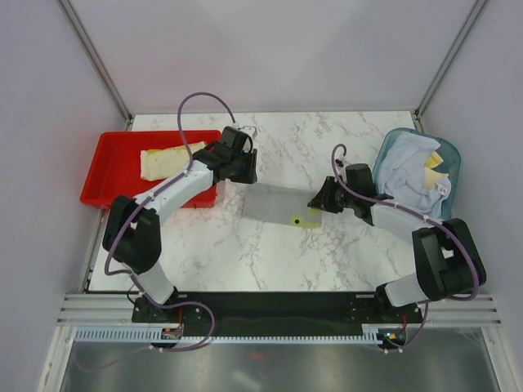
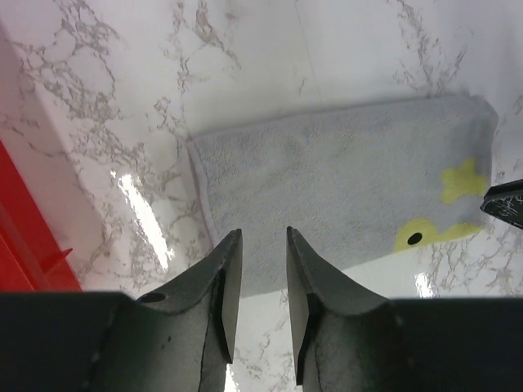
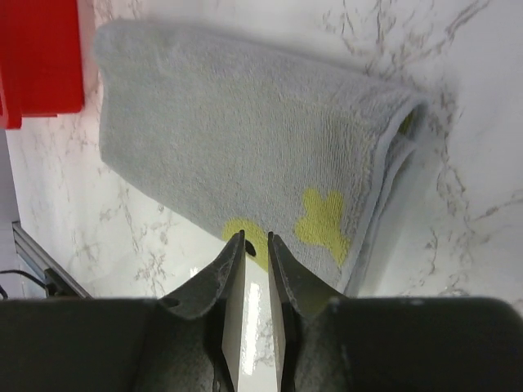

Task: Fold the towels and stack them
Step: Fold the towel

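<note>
A light grey towel point(image 1: 276, 206) lies folded on the marble table, with yellow marks point(image 1: 304, 219) near its front right corner. It also shows in the left wrist view point(image 2: 343, 188) and the right wrist view point(image 3: 237, 131). My left gripper point(image 1: 248, 173) point(image 2: 263, 233) hovers over the towel's back left edge, its jaws parted and empty. My right gripper point(image 1: 315, 202) point(image 3: 256, 235) is at the towel's right end by the yellow marks point(image 3: 323, 224), its jaws a narrow gap apart with nothing between them. A pale yellow folded towel point(image 1: 167, 161) lies in the red tray.
The red tray point(image 1: 114, 155) stands at the back left, close behind my left arm. A translucent teal basket point(image 1: 384, 155) at the right edge holds several crumpled white and pale yellow towels point(image 1: 413, 167). White walls enclose the table on three sides.
</note>
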